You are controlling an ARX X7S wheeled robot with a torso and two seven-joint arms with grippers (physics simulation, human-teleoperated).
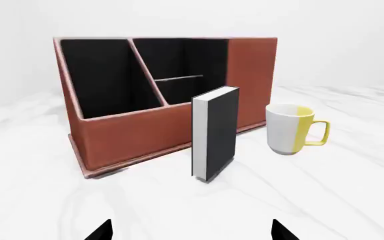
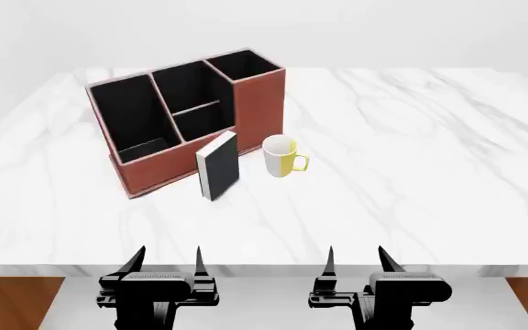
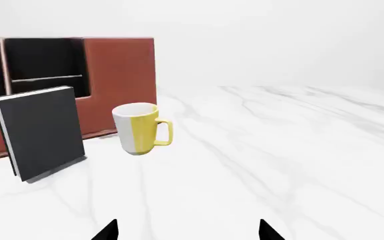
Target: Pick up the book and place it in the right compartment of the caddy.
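Note:
The book (image 2: 218, 166) stands upright on the marble table, thin and dark grey with white page edges, just in front of the caddy (image 2: 172, 161). It also shows in the left wrist view (image 1: 216, 133) and the right wrist view (image 3: 42, 131). The caddy is reddish-brown with a black interior; its right compartment (image 2: 244, 67) is the tallest end section, and its outer wall shows in the wrist views (image 1: 252, 75) (image 3: 120, 75). My left gripper (image 2: 166, 260) and right gripper (image 2: 356, 258) are both open and empty at the table's near edge, well short of the book.
A white and yellow mug (image 2: 282, 157) stands right of the book, close to the caddy's tall end; it also shows in the wrist views (image 1: 293, 129) (image 3: 140, 128). The table's (image 2: 411, 158) front edge lies just under my grippers.

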